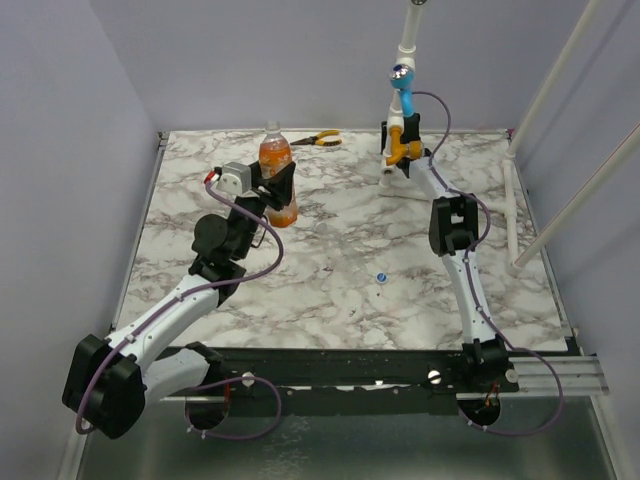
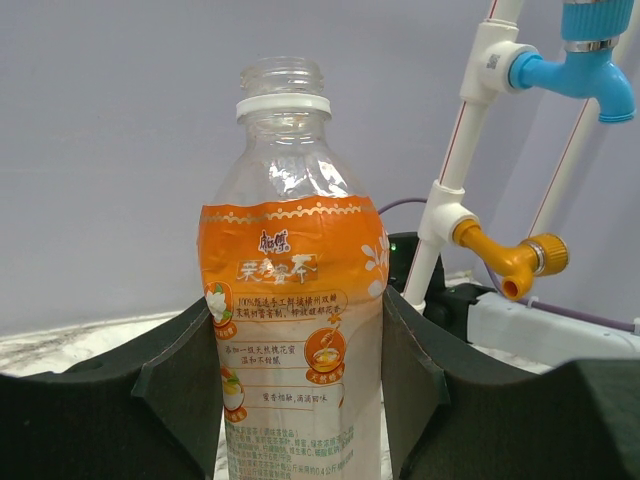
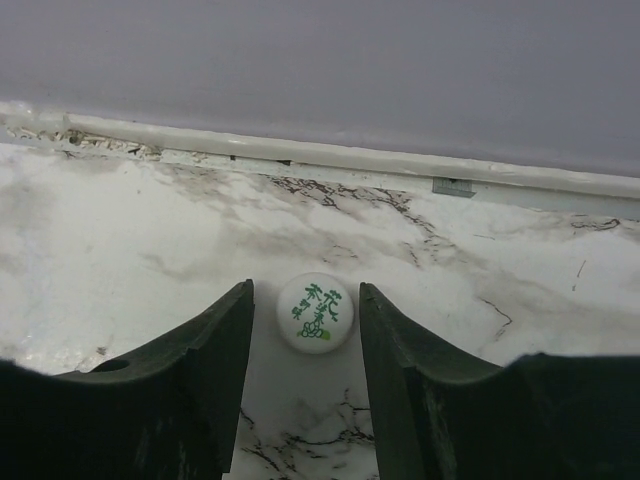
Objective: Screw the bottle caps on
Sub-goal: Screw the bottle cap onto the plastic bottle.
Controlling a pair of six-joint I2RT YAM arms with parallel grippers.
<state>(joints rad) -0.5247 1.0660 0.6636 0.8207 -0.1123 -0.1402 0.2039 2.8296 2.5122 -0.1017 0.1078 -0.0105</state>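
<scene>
The bottle [image 1: 277, 165] is held upright in the air above the left of the marble table, orange label below a clear, uncapped threaded neck [image 2: 282, 80]. My left gripper [image 1: 277, 195] is shut on the bottle's body [image 2: 295, 300], a pad pressed against each side. One whitish bottle cap [image 3: 315, 312] with green print lies flat on the table near the back wall. My right gripper [image 3: 305, 295] straddles it, open, with a narrow gap on each side. In the top view the right gripper [image 1: 392, 165] points down at the back of the table. A blue bottle cap [image 1: 381, 277] lies alone mid-table.
A white pipe stand with a blue valve [image 1: 401, 78] and an orange valve [image 1: 400, 145] rises right beside the right gripper. Yellow-and-black-handled pliers [image 1: 322, 139] lie at the back. Slanted white poles [image 1: 560, 190] stand along the right edge. The back wall is close behind the whitish cap.
</scene>
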